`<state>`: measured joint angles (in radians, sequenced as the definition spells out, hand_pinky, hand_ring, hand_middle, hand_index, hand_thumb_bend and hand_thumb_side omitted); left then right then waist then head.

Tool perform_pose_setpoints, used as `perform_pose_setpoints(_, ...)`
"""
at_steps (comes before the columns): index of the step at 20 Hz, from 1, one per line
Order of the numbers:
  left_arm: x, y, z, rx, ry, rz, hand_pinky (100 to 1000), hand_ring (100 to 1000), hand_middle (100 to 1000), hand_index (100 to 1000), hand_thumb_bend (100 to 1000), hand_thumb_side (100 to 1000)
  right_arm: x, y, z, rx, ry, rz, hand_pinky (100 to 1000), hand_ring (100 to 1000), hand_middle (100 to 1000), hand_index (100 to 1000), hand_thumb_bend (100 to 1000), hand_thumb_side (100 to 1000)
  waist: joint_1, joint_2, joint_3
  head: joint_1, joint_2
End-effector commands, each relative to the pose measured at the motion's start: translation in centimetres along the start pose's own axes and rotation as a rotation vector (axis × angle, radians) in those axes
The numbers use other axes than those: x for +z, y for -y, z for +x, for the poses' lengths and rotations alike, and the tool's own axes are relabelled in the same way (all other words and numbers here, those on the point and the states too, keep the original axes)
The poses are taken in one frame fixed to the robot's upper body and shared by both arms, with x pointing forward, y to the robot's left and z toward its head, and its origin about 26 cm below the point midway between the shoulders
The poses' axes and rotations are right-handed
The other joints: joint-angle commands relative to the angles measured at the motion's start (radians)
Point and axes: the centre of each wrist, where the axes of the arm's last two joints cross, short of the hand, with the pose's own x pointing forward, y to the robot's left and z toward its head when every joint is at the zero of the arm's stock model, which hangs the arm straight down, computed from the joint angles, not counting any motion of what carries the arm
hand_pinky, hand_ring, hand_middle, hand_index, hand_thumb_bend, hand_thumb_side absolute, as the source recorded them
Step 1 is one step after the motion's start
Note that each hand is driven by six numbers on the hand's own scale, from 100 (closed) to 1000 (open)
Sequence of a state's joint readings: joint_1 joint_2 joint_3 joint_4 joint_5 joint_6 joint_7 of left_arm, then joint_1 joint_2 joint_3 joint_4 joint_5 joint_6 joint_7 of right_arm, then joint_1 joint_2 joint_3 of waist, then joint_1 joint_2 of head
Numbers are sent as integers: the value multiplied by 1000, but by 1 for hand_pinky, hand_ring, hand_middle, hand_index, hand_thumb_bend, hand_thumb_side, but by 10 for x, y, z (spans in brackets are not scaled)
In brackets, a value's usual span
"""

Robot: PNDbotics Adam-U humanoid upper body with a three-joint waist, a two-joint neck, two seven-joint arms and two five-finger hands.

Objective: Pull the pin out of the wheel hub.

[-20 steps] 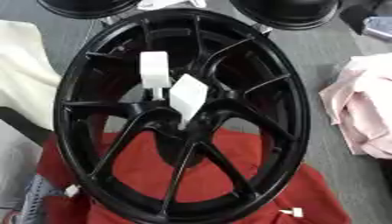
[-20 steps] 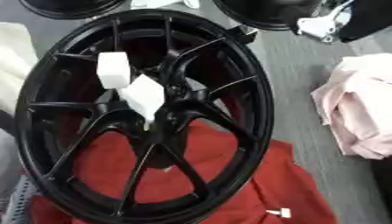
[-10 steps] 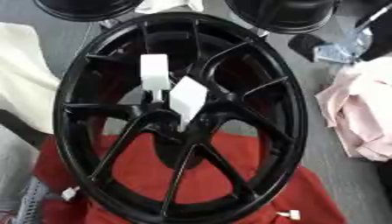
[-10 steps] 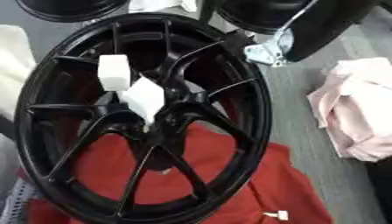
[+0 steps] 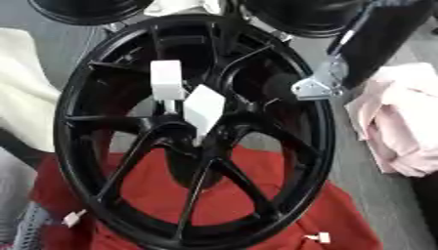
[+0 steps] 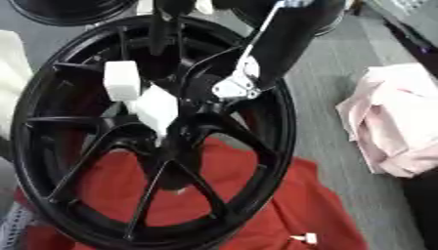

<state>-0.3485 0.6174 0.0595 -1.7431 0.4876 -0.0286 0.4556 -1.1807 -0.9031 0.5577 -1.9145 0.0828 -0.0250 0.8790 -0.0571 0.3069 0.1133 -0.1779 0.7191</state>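
A black spoked wheel lies on a red cloth and fills most of both views. Two white block-shaped pieces stand at its hub: one upright, one tilted just right of it, which look like the pin's parts. My right arm comes in from the upper right, black with a silver wrist bracket. My right hand is dark against the spokes, just right of the tilted white piece and over the hub area. Whether it touches the piece is hidden. My left hand shows in no view.
A pink cloth is bunched at the right and a cream cloth lies at the left. More black wheels sit along the far edge. Small white tags lie on the red cloth near the rim.
My right arm has come in from the upper right and moved down and left over the wheel, towards the hub. The wheel and white pieces have stayed put.
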Motion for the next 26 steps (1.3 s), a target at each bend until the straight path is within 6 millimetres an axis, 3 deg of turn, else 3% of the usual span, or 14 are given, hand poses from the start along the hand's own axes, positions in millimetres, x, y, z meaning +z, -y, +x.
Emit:
perform_pose_setpoints(1, -6, -2, 9, -12, 29, -11, 771, 786, 752, 826, 141, 921, -2, 7, -1, 16, 22, 5, 876, 852, 800, 855, 259, 345, 8, -34, 3, -13, 12)
perform_pose_setpoints(13, -5, 0, 7, 1, 19, -18, 772, 787, 752, 825, 141, 924, -30, 8, -9, 40, 80, 25, 886, 867, 812, 848, 280, 203, 12, -28, 16, -22, 24)
perform_pose_setpoints(20, -6, 3, 8, 11, 22, -19, 772, 787, 752, 824, 142, 927, -42, 0, -20, 26, 85, 53, 885, 866, 789, 831, 295, 115, 8, -13, 29, -20, 49)
perform_pose_setpoints(26, -6, 3, 7, 17, 22, -15, 773, 787, 749, 822, 142, 928, -50, -8, -33, 18, 75, 77, 892, 876, 802, 836, 306, 100, 9, -5, 34, -33, 51)
